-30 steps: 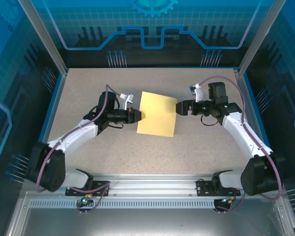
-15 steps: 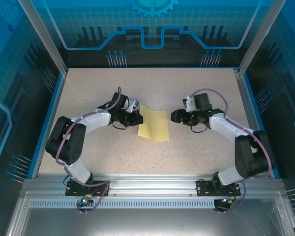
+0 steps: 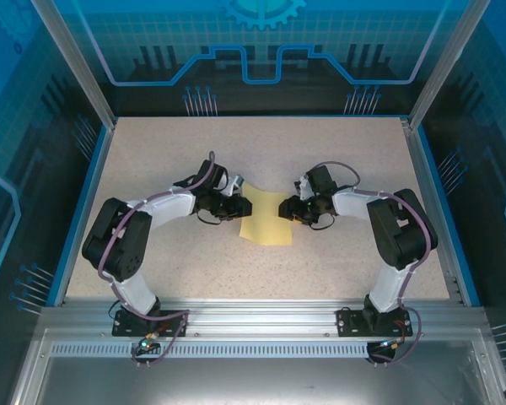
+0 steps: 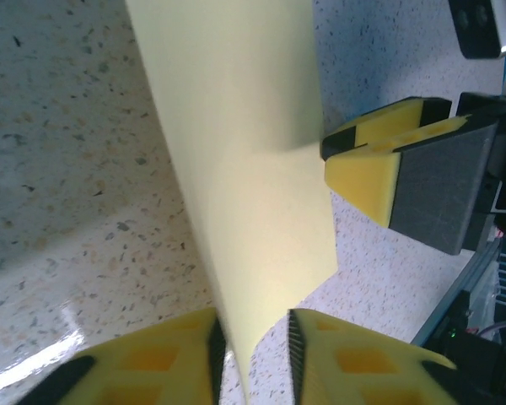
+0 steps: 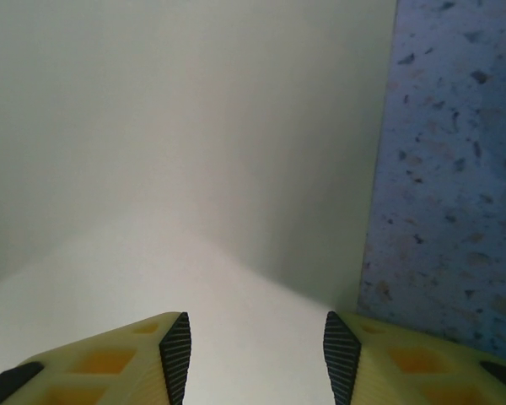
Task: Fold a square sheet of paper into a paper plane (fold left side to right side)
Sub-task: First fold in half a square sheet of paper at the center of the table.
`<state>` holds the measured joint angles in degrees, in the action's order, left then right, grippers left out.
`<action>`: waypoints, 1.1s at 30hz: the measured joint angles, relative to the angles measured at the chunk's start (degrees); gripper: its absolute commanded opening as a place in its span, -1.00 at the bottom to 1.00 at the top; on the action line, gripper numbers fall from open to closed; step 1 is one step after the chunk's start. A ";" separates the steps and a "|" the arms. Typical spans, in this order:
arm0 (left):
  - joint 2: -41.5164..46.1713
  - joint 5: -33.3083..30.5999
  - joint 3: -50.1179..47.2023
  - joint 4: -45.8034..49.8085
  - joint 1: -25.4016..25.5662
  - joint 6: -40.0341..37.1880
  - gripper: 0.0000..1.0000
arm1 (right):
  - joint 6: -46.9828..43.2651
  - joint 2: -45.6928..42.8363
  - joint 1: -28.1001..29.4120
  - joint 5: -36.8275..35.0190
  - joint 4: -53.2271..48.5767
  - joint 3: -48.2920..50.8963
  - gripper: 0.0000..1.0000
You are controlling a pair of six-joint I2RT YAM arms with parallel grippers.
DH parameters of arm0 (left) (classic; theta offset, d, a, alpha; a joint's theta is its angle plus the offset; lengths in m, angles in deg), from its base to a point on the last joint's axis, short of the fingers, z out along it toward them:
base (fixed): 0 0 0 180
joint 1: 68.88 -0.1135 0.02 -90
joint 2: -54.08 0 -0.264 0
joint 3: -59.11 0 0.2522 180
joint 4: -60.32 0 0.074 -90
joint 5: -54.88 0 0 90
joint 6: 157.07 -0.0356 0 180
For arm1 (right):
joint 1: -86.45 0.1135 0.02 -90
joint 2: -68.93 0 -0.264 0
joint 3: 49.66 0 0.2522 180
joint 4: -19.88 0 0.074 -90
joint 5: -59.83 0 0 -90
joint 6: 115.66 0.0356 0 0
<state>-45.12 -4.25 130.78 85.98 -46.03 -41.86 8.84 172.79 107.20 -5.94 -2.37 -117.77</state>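
Working the left-to-right fold: the sheet (image 3: pixel 266 222) lies mid-table (image 3: pixel 346 152) between the two arms, looking narrower than a square from above, and in the left wrist view it rises off the surface as a slanted panel rather than lying flat. The left gripper (image 4: pixel 253 339) straddles the sheet's left edge; its jaws stand slightly apart, with the paper passing through the gap and not visibly pinched. The right gripper (image 5: pixel 259 346) sits at the opposite edge with its jaws moderately apart and the paper spread between and ahead of them, so it has no clamp on the paper either. The two grippers are close together across the sheet. Judgement: the fold is barely begun and no crease is set. To do this step well, the left jaws should close firmly on the edge before any carry, since loose paper will slip out. The right side should pin its edge flat so the sheet does not slide. The moving edge should travel in a low arc, and the edges and corners should be matched before pressing the crease. Risk: a skewed edge gives a crooked centre line.
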 measured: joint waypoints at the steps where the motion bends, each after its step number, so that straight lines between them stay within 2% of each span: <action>1: -0.17 0.00 0.22 -0.15 0.24 0.15 -0.18 | -0.02 0.00 0.04 -0.11 -0.02 -0.04 -0.02; 6: -0.92 1.09 1.05 -2.08 1.53 1.70 0.19 | -0.20 0.02 0.17 -0.35 0.04 0.04 -0.02; 11: -2.05 3.19 1.38 -6.73 2.99 4.46 0.36 | -0.11 -0.15 0.09 0.04 1.75 1.07 -0.01; 15: -4.39 4.61 2.40 -10.16 4.09 6.38 0.42 | 0.07 -0.35 -0.17 0.66 2.80 1.68 -0.01; 21: -6.84 5.18 3.72 -11.93 5.31 7.80 0.38 | 0.52 -1.16 -0.96 2.01 5.40 3.52 0.01; 29: -8.07 5.42 4.44 -12.55 5.90 8.15 0.17 | 2.05 -5.22 -7.72 8.46 6.95 6.54 0.07; 33: -8.63 5.44 4.72 -12.66 6.19 8.15 0.01 | 3.10 -6.05 -7.87 12.59 8.17 4.98 0.07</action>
<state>-53.75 1.19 135.50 73.33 -39.85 -33.71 11.94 166.73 99.33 6.65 5.80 -112.78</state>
